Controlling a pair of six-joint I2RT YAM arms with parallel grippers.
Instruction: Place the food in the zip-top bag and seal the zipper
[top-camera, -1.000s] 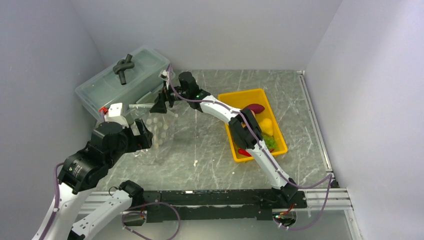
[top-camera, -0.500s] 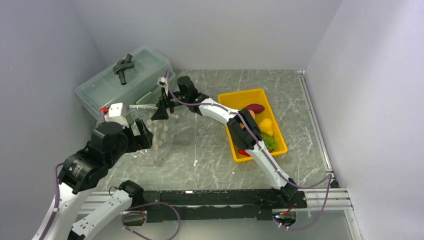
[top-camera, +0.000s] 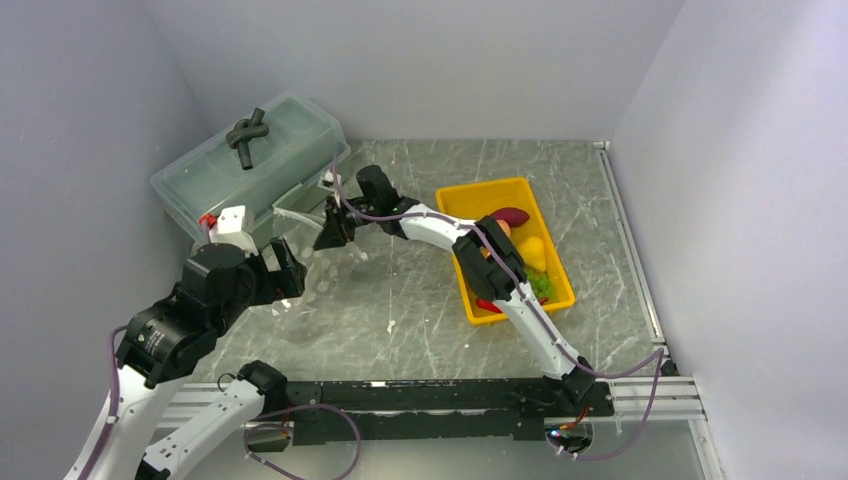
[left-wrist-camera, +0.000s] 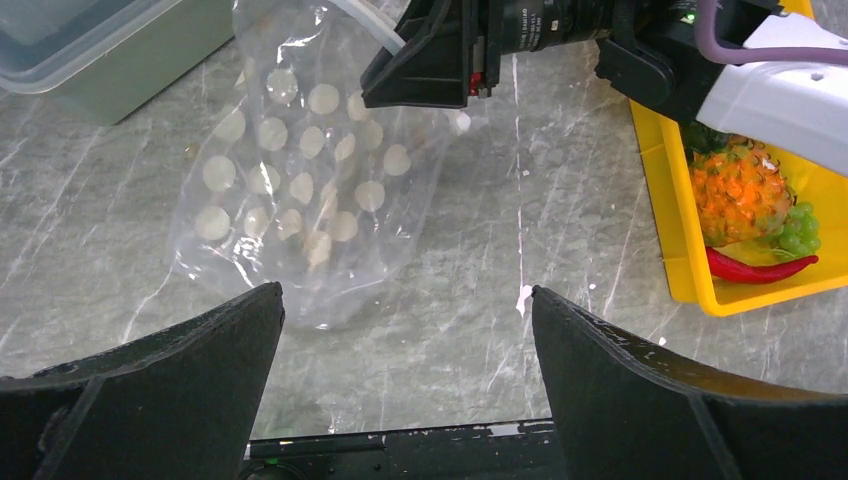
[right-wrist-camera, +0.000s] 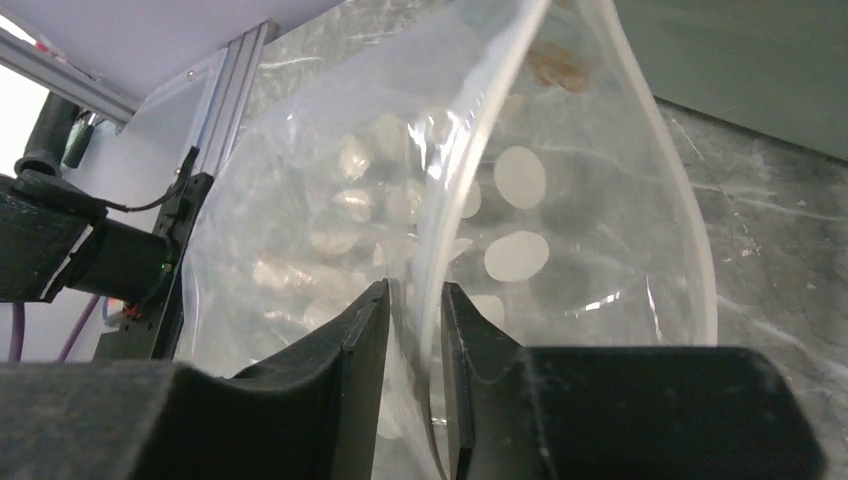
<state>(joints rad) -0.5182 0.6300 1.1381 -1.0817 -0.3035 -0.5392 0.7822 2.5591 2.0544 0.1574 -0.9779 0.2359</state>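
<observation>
While nothing has gone in yet, the bag (left-wrist-camera: 300, 190) is at least almost in hand: left of centre in the left wrist view, its mouth edge is between the closing fingers of the right gripper (right-wrist-camera: 415, 300), and its bottom seems to rest on the table (left-wrist-camera: 520, 200). The left gripper (left-wrist-camera: 405, 310) hangs above it, jaws spread wide, holding nothing. The food I can see sits in the yellow tray (left-wrist-camera: 690, 275) at right: pineapple (left-wrist-camera: 738, 190), grapes (left-wrist-camera: 800, 225), chili (left-wrist-camera: 760, 268). Loading and sealing both lie ahead, I'd say. The bag looks limp, clear and crumpled, with white dots showing through. The zipper (right-wrist-camera: 480, 140) runs up as a pale strip, and the mouth appears to bow open.
</observation>
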